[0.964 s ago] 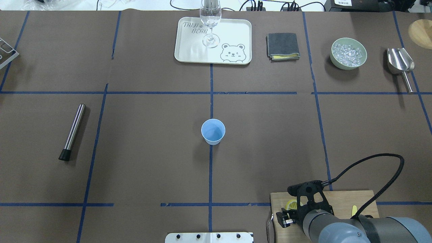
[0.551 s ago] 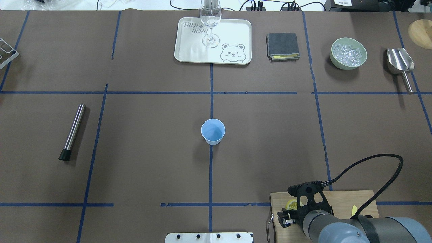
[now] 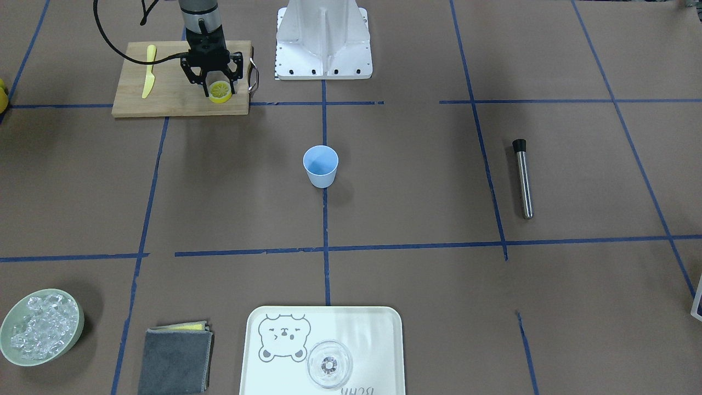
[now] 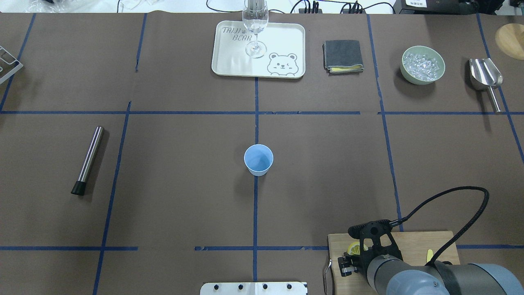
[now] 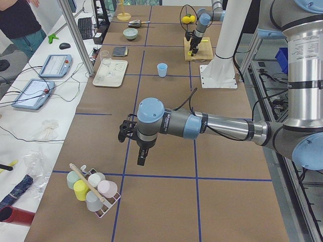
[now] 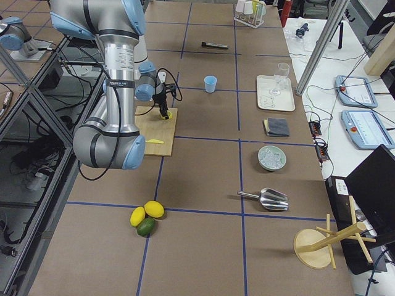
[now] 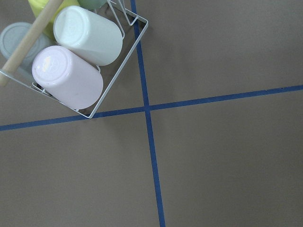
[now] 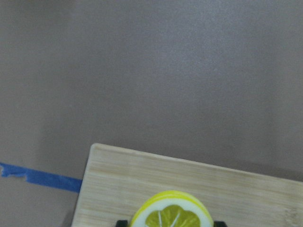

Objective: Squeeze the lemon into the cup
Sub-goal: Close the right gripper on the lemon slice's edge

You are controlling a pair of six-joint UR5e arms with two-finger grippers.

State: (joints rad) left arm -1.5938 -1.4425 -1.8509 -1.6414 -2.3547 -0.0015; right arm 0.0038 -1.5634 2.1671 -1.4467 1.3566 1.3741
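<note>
Yellow-rinded lemon [image 8: 173, 213] lies flat between the right gripper's [image 3: 220, 89] fingers, which pinch it by the rind from both sides, low over the wooden board [image 3: 164, 97], near its edge on the cup's side. Whether the slice touches the board I cannot tell. The light-blue cup [image 4: 258, 159] stands upright at the table's centre on a blue tape line, well apart from the board. A yellow knife [image 3: 148, 77] lies on the board beyond the gripper. The left gripper [image 5: 142, 157] hangs over the table near a wire rack [image 7: 117, 71] of upturned cups; whether its jaws are open cannot be told.
</note>
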